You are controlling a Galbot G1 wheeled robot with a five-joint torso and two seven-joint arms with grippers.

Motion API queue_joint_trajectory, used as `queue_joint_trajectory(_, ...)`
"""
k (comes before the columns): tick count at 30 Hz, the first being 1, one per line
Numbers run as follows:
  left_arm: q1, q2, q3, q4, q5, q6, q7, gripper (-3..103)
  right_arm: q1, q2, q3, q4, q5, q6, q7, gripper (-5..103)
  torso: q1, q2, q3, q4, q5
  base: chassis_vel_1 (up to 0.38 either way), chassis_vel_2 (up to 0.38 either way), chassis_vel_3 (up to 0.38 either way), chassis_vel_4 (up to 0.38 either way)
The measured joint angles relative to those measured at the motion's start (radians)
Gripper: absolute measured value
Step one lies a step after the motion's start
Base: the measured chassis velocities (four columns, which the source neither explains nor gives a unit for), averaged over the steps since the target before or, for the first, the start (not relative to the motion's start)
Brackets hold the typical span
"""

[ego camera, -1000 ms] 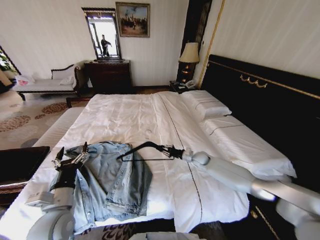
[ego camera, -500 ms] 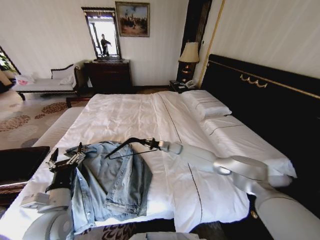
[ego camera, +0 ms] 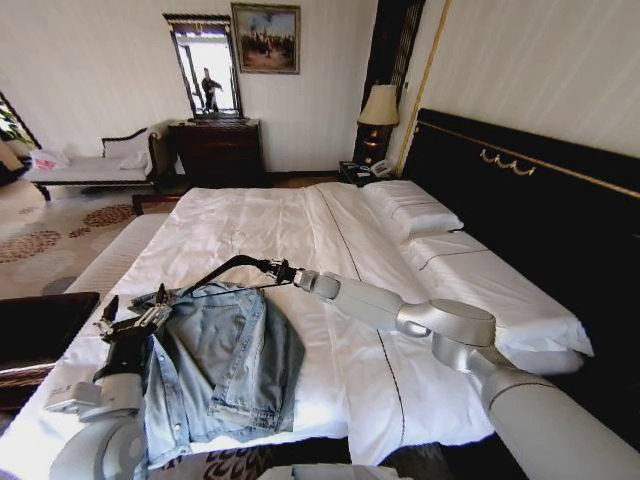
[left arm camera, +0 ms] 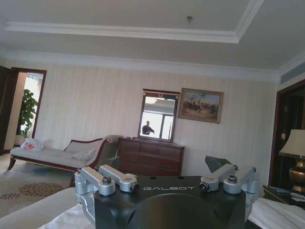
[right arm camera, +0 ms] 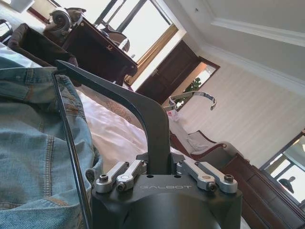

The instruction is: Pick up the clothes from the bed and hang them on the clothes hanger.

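The right gripper (ego camera: 283, 271) is closed on the hanger (ego camera: 225, 272), pinching the black frame along one shoulder. In the right wrist view the hanger (right arm camera: 143, 114) rises straight out from between the clamped fingers (right arm camera: 125, 174), its silver hook (right arm camera: 193, 97) curving beyond, and its thin bottom bar runs down beside the denim. The right arm reaches across the bed (ego camera: 300, 225) from about 4 o'clock in the head view, ending near the middle. The hanger points away from the gripper toward 9 o'clock, with its far tip over the top edge of the jacket (ego camera: 225, 360).

The jacket lies crumpled on the white sheet at about 7 o'clock in the head view, near the foot corner of the bed. It is light-blue denim with visible seams, and in the right wrist view the jacket (right arm camera: 33, 143) sits just beside the hanger.

The left gripper (ego camera: 130, 318) is at about 8 o'clock, touching or just over the jacket's left edge. Its fingers stand spread apart and hold nothing. In the left wrist view the left gripper (left arm camera: 169, 183) shows its two finger bases (left arm camera: 112, 179) wide apart, facing the far wall.

White pillows (ego camera: 415, 215) lie at 2 o'clock against the black headboard (ego camera: 530, 210).
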Motion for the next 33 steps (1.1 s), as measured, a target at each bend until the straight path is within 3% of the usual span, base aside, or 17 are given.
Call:
queue_joint_trajectory(22, -0.012, 0.013, -0.007, 0.025, -0.015, -0.007, 0.000, 100, -0.023, 0.044, -0.006, -0.066, -0.004, 0.020, -0.008, 22, 0.000, 0.000, 0.000, -0.0001, 0.0003, 0.000, 0.000, 0.000, 0.000)
queue_joint_trajectory(33, -0.009, 0.015, -0.011, 0.025, -0.020, -0.009, 0.000, 100, -0.025, 0.051, -0.007, -0.082, -0.001, 0.025, -0.006, 22, 0.000, 0.000, 0.000, -0.0001, 0.0003, 0.100, 0.107, -0.118, -0.105)
